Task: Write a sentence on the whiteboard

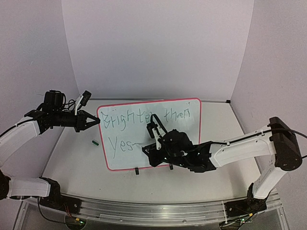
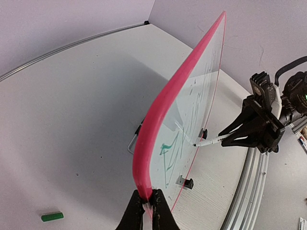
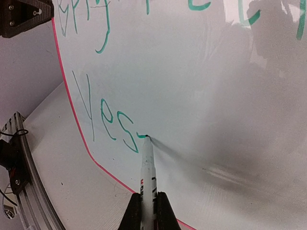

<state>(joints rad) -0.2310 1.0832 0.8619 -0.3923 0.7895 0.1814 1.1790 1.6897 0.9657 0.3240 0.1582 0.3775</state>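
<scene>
1. Nearest, a ribbed metal rail (image 1: 144, 210) runs along the near edge of the matt grey table (image 1: 72, 167).
2. The right pincer (image 3: 147, 197) is clenched on a slim white marker (image 3: 147, 165). Its black fingers sit on either side of the barrel, which points to 12 o'clock in the right wrist view.
3. The marker's dark tip touches the whiteboard (image 1: 187, 127), a glossy white sheet with rounded corners and a thin red-pink frame. It stands on its lower long edge, where two small black clips (image 1: 136, 170) sit.
4. The sentence (image 1: 122, 143) is thin green handwriting. "Yes" ends right at the tip and trails off toward 10 o'clock from it. "Brighter than" runs along the top of the board, at 12 o'clock from the tip.
5. The left pincer (image 2: 147, 199) is clenched on the frame, near a rounded corner on the board's 9 o'clock side.
6. A small green cap (image 1: 95, 142) lies flat on the table at 6 o'clock from the left pincer, just beside the board's left edge and apart from it.
7. The table spreads wide at 8 o'clock from the board and also at 3 o'clock. The smooth pale walls (image 1: 158, 48) rise close behind the top edge.
</scene>
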